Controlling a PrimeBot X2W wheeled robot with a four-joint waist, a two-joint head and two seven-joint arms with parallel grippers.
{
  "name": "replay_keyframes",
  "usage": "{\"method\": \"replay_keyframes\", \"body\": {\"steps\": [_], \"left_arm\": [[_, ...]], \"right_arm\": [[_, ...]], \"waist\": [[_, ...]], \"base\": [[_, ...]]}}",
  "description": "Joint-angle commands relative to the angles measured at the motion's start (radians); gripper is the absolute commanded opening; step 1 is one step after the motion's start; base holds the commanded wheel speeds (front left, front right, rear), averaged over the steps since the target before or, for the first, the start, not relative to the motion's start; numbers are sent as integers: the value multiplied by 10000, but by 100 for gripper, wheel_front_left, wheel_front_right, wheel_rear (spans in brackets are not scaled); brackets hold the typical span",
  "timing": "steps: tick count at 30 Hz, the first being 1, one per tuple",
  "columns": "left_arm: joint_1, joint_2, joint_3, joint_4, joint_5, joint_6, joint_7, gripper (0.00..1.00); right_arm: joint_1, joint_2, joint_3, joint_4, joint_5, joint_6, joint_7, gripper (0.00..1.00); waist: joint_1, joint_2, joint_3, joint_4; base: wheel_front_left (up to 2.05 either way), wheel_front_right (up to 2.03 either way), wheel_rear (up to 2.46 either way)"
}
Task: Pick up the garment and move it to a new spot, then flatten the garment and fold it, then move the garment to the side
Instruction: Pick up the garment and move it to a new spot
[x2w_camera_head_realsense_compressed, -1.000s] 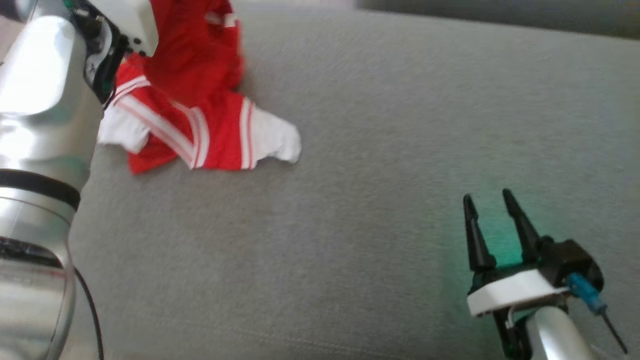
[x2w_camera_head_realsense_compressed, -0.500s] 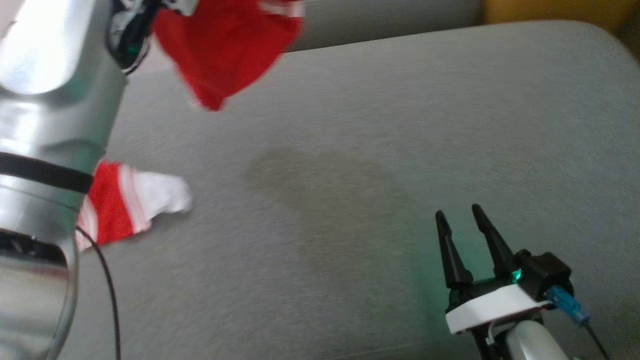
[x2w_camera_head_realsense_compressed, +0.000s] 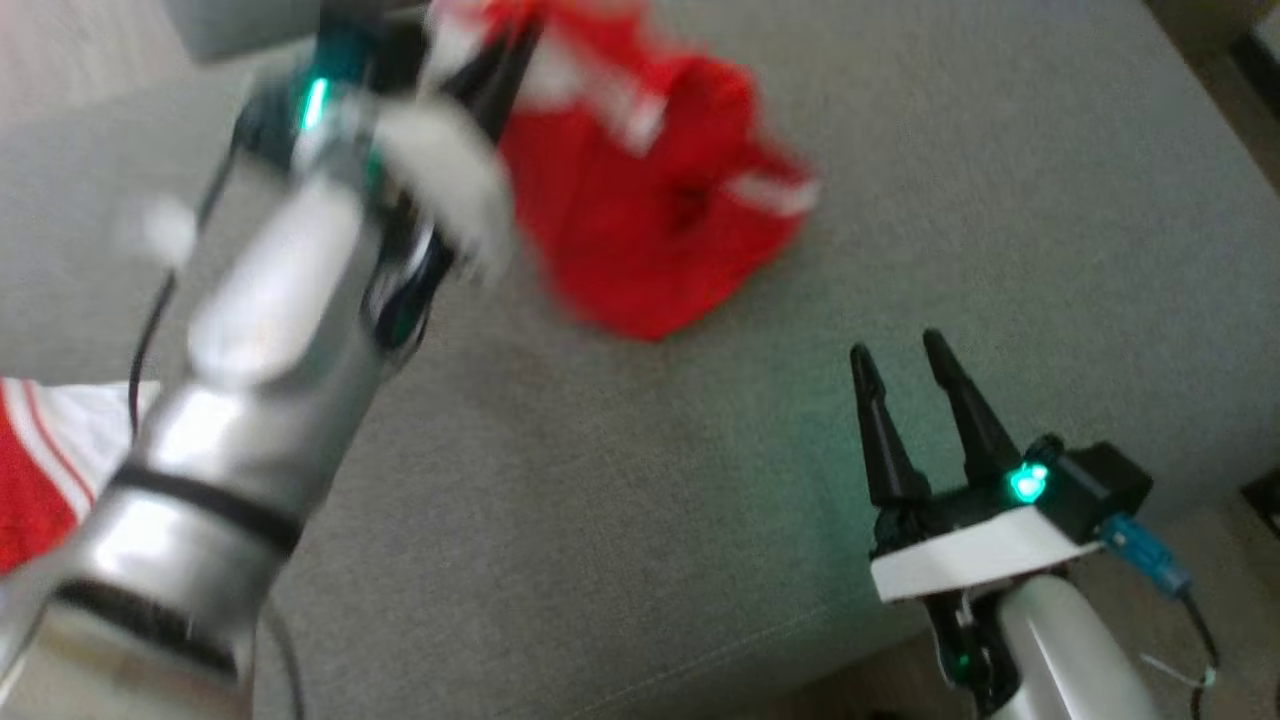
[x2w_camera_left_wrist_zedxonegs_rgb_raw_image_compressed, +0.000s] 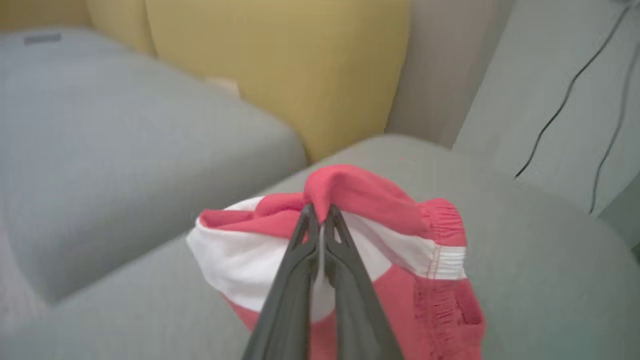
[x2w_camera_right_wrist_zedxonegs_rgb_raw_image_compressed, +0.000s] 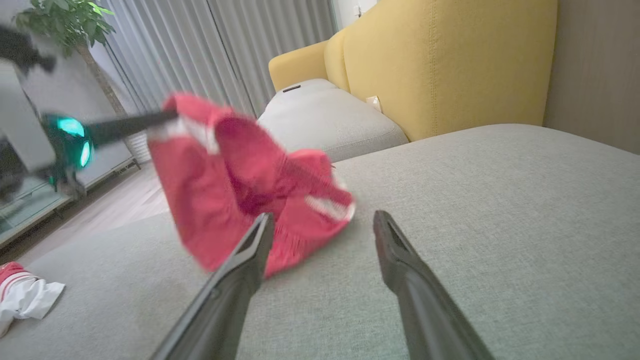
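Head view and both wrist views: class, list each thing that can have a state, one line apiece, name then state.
left hand: shut, pinching a fold of cloth.
right hand: open, empty.
red and white fabric garment: bunched, hanging from the left hand.
second red and white garment: crumpled, lying loose on the grey sofa cushion.
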Motion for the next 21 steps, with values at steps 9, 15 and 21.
{"method": "replay_keyframes", "body": {"steps": [9, 15, 21], "left_arm": [[1633, 656, 758, 477, 86, 970, -1510, 100], [4208, 461, 2661, -2832, 1219, 2362, -1541, 100], [7177, -245, 4658, -5444, 2306, 2671, -1543, 100]], "right_arm": [[-185, -49, -67, -306, 31, 39, -24, 100], [333, -49, -536, 19, -339, 39, -24, 100], [1031, -49, -1139, 312, -590, 39, -24, 100]], "waist": [[-3, 0, 407, 99], [-3, 0, -836, 1324], [-3, 0, -2079, 2792]], "base": [[0, 0, 0], [0, 0, 0], [0, 0, 0]]}}
